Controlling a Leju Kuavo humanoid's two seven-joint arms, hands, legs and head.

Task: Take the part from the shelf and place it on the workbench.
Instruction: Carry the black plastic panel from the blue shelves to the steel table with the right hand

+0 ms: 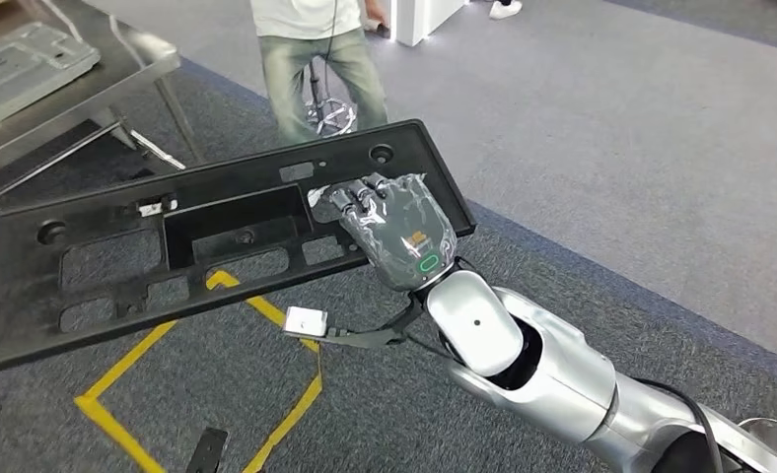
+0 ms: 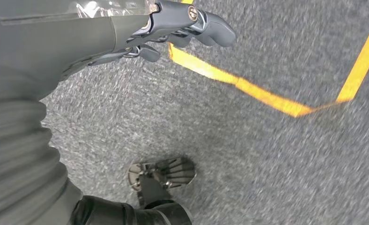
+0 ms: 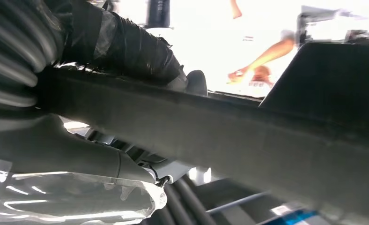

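1. Nearest the camera, at about 4 o'clock in the head view, the silver right arm is seen reaching up toward the centre.
2. At its end, the right hand is clamped on the 3 o'clock end of the part, a long black plastic panel with cut-outs, fingers laid over its top face and the thumb wrapped round its edge in the right wrist view.
3. The part is held in the air, tilted, stretching toward 9 o'clock above grey carpet and yellow floor tape.
4. The left hand is seen over the carpet with its fingers extended, nothing in them.
5. Farther off, at 10 o'clock, a metal workbench stands.
6. At 12 o'clock, a person's legs are seen.
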